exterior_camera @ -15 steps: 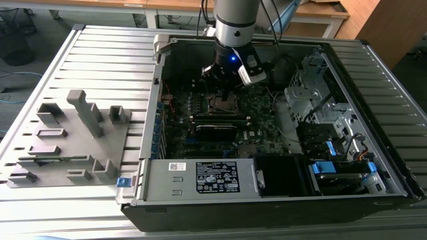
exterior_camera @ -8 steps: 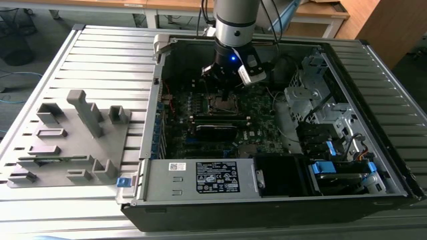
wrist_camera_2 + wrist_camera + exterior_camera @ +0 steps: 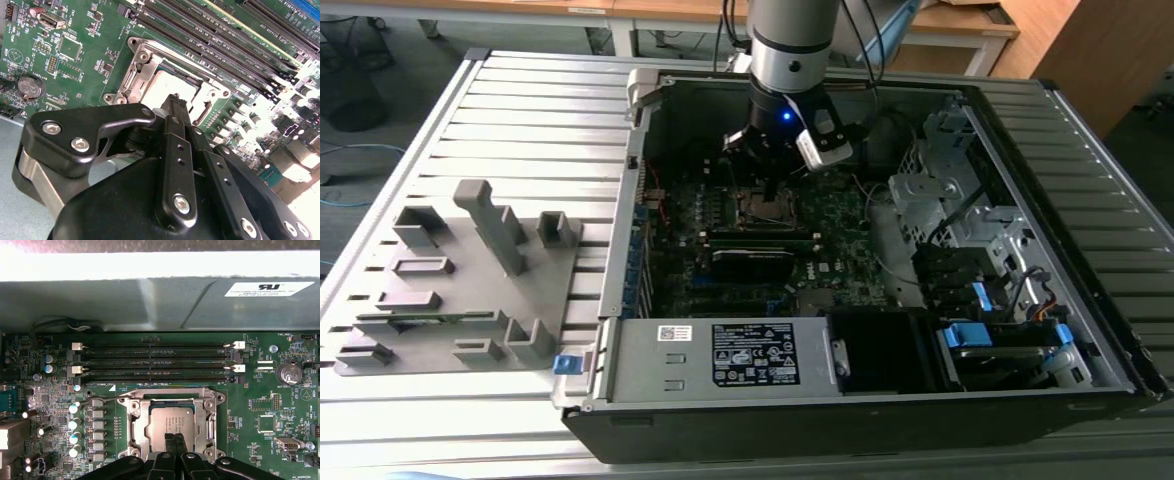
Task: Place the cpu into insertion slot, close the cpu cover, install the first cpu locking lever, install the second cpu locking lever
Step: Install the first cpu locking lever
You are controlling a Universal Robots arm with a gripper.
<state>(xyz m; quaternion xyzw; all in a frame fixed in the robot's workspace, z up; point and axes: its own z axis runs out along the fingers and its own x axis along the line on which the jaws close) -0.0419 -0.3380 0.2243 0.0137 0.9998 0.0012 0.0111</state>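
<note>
Small square silver-grey cpu [image 3: 170, 421] sits in the metal-rimmed square insertion slot [image 3: 170, 402] on the green motherboard [image 3: 260, 410]. The thin silver frame-plate cpu cover [image 3: 136, 432] lies flat around it. Black gripper [image 3: 175, 440] is over the cpu's near edge, jaws together and gripping nothing; can't tell if they touch the chip.

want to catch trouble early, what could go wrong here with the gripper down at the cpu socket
1. The gripper's closed tips sit at the edge of the cpu, inside the cpu cover's window; whether they touch is unclear. Pressing there could scratch or tilt the chip.
2. A row of capacitors stands beside the cover; a sideways slip could knock them.
</note>
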